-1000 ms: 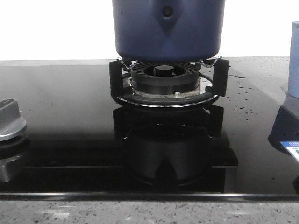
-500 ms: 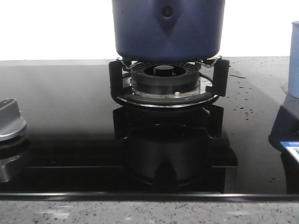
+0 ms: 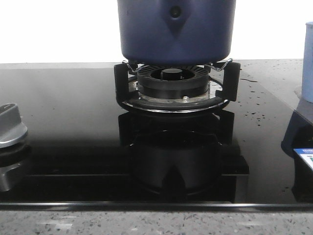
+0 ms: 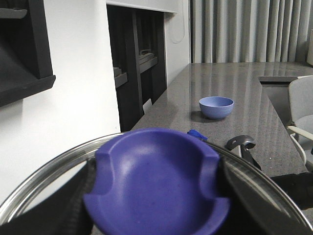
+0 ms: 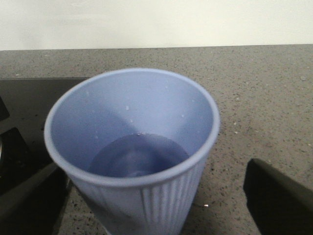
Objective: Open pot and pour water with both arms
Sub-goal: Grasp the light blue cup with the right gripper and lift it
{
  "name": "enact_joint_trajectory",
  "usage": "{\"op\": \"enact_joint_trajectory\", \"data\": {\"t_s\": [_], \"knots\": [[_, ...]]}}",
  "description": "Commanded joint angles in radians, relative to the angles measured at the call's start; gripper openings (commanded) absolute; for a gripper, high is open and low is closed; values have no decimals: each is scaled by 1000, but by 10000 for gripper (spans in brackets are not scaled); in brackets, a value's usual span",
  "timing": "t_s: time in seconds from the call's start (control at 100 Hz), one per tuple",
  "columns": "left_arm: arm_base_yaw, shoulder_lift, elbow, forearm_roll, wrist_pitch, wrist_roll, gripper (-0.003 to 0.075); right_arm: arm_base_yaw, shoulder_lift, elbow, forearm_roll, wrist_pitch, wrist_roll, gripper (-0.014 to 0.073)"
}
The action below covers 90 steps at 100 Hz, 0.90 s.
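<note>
The navy-blue pot (image 3: pixel 176 29) stands on the gas burner (image 3: pixel 173 83) in the front view; its top is cut off by the frame. In the left wrist view my left gripper (image 4: pixel 155 196) is shut on the blue knob (image 4: pixel 156 181) of a glass lid with a metal rim (image 4: pixel 44 169). In the right wrist view a pale blue ribbed cup (image 5: pixel 132 147) with water in it stands on the counter between the fingers of my open right gripper (image 5: pixel 146 200). The right finger (image 5: pixel 279 196) stands clear of the cup. The cup's edge shows in the front view (image 3: pixel 308 63).
The black glass hob (image 3: pixel 68 122) has a metal control knob (image 3: pixel 11 125) at the left. The speckled stone counter (image 5: pixel 254 88) lies around it. A blue bowl (image 4: pixel 216 106) sits far off on the counter in the left wrist view, with a metal handle (image 4: pixel 240 143) nearer.
The pot and burner have not moved. The dark reflection on the hob's right edge has grown slightly.
</note>
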Motion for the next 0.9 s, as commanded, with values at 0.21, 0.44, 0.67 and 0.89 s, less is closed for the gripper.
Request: {"op": "enact_joint_trajectory", "data": {"t_s": [0.21,0.44,0.67,0.89], "knots": [[-3,-45,-34,-72,4,-8,218,1,77,-29,-156,-176,170,638],[-3,-45,-34,-72,2,-8,218,1,160,-31,-222,-278,261,638],[-3,-45,-34,-72,2,-8,218,1,219,-31,-272,-346,330,636],[-3,-45,-34,-72,2,-8,218,-1,238,-31,-300,-379,343,498]]}}
